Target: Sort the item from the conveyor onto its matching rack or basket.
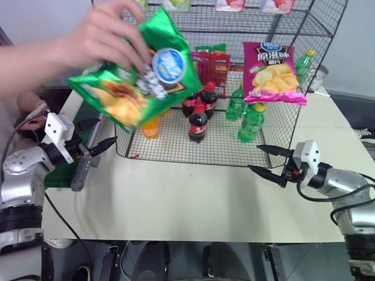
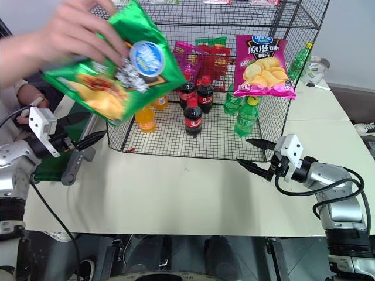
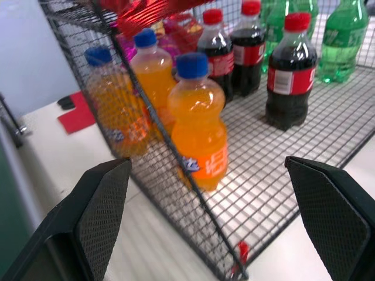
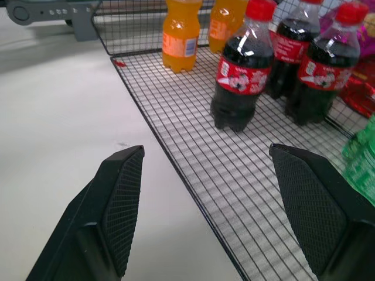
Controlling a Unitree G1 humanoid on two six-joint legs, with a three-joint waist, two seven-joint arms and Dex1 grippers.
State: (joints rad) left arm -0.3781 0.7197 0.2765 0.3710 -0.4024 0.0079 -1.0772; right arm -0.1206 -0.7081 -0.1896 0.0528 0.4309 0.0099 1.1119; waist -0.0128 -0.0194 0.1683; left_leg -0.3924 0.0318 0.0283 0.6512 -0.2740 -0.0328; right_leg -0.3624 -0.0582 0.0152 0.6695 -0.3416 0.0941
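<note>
A person's hand (image 1: 96, 35) holds the glossy green chip bag (image 1: 137, 76) in the air, tilted, in front of the upper left of the black wire rack (image 1: 234, 146). My left gripper (image 1: 104, 151) is open below the bag, pointing at the rack's left corner, beside the dark-green conveyor (image 1: 58, 177). My right gripper (image 1: 254, 158) is open over the table at the rack's front right corner. Neither gripper holds anything. In the wrist views both grippers face the rack's lowest tier through wide open jaws.
On the rack's bottom tier stand orange bottles (image 3: 199, 123), cola bottles (image 4: 240, 76) and green bottles (image 1: 252, 123). A pink chip bag (image 1: 272, 73) and a red chip bag (image 1: 214, 64) sit on the tier above. The cream table (image 1: 187, 199) spreads in front.
</note>
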